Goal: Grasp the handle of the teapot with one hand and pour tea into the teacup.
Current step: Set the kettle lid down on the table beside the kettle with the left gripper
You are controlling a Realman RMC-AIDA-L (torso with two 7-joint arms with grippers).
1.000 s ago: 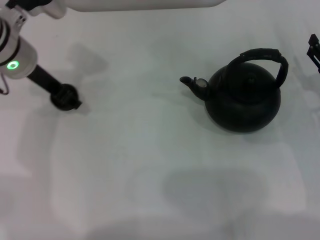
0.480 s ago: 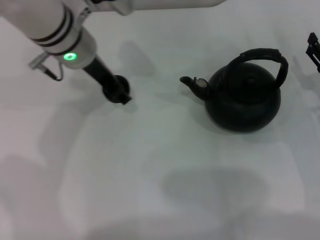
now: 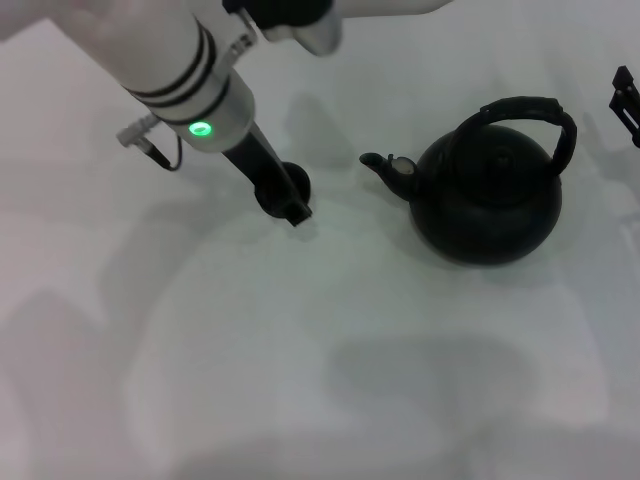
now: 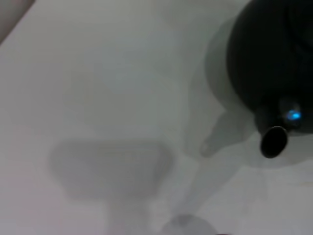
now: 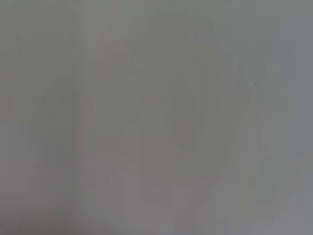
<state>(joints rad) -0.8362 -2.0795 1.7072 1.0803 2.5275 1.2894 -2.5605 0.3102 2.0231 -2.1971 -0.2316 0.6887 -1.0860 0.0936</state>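
The matte-black teapot (image 3: 490, 200) stands on the white table at the right, its spout (image 3: 383, 165) pointing left. Its ribbed arched handle (image 3: 522, 108) stands upright over the lid. The left wrist view shows the teapot (image 4: 274, 54) from the spout side. My left gripper (image 3: 287, 198) reaches down from the upper left and is shut on the small black teacup (image 3: 274, 186), a short way left of the spout. Only a bit of my right gripper (image 3: 627, 100) shows at the right edge, beyond the handle.
The white tabletop (image 3: 330, 330) stretches bare across the front and left, with soft shadows on it. The right wrist view shows only plain grey surface.
My left arm has swept from the far left toward the right, carrying the teacup with it to just left of the spout. The teapot and the right gripper have stayed put.
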